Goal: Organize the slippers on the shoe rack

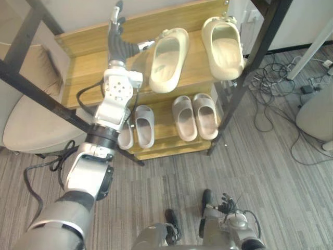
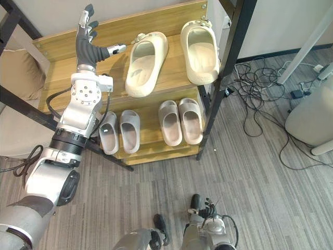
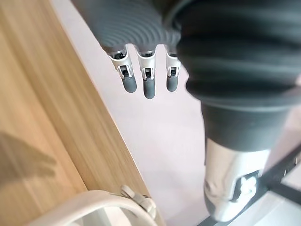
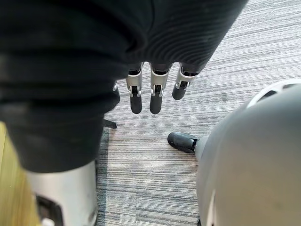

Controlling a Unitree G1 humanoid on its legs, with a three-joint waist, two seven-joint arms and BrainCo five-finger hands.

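Wooden shoe rack (image 2: 54, 73): two cream slippers (image 2: 145, 62) fill the top shelf's right part, leaving bare board at its left end; two grey pairs (image 2: 180, 121) line the lower shelf. Left hand (image 2: 87, 44) hangs over the bare board, fingers straight and empty, thumb just beside the nearer cream heel. Right hand (image 4: 156, 94), fingers relaxed and empty, is low above the floor (image 4: 235, 56).

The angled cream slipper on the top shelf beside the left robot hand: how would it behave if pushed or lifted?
The cream slipper looks like thick one-piece moulded foam, so probably stiff and light for its size. It lies flat on the smooth wooden shelf, so a push would likely slide it, not tip it.
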